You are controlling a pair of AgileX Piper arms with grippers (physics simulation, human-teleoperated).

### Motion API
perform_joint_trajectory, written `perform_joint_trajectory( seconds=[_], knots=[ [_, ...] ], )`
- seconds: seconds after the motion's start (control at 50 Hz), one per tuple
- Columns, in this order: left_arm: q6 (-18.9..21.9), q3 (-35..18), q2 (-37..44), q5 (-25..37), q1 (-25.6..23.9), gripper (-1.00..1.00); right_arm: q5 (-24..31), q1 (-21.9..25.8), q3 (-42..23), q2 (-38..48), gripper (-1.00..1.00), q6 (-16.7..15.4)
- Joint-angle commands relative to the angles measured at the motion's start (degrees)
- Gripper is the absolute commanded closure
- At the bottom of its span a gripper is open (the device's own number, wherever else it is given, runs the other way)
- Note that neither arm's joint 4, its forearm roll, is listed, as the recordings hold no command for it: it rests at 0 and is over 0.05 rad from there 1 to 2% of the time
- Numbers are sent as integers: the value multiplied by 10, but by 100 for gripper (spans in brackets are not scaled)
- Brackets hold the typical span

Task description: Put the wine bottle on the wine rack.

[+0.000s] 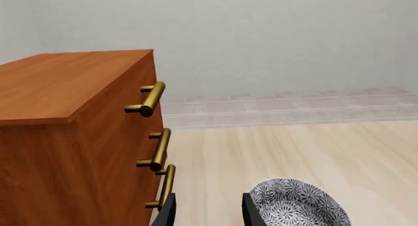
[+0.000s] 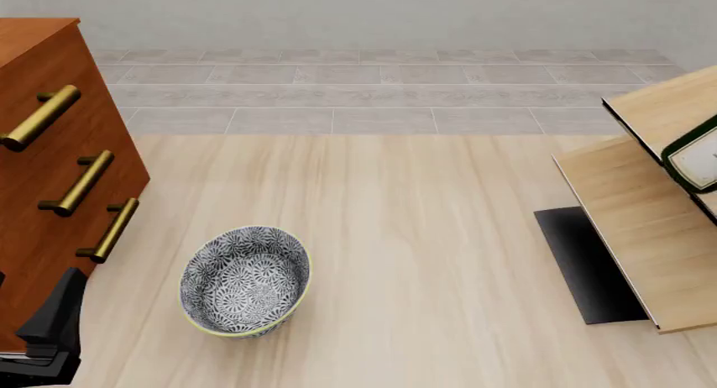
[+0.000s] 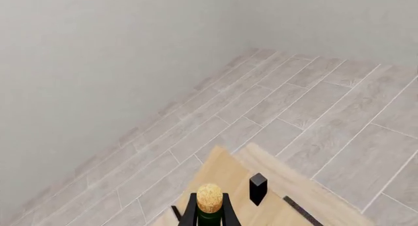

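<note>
The right end effector has a dark finger against each side of the neck of the tall dark green glass wine bottle just under its tan cork, so it appears to grip it; the left end effector hangs released near the patterned grey ceramic bowl. The bottle lies at the far right on the slanted light tan wooden wine rack. Judging by the glass, it is heavy, rigid, slippery and breakable, best held low on the neck or around the body.

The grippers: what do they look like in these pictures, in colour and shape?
Little shows. The left gripper has two flat, matte black fingers with straight edges; the front view shows a blocky black body. Of the right gripper, black, squared finger parts show. No cables or markings are visible.
</note>
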Motion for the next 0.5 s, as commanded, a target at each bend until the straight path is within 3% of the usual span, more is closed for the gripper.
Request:
perform_joint_trajectory(
  seconds=[0.02,0.5],
  knots=[
    [1,0,0,2,2,-100,-15,-6,10,10,100,13],
    [0,0,0,2,1,-100,-39,-51,21,53,100,25]
  ],
)
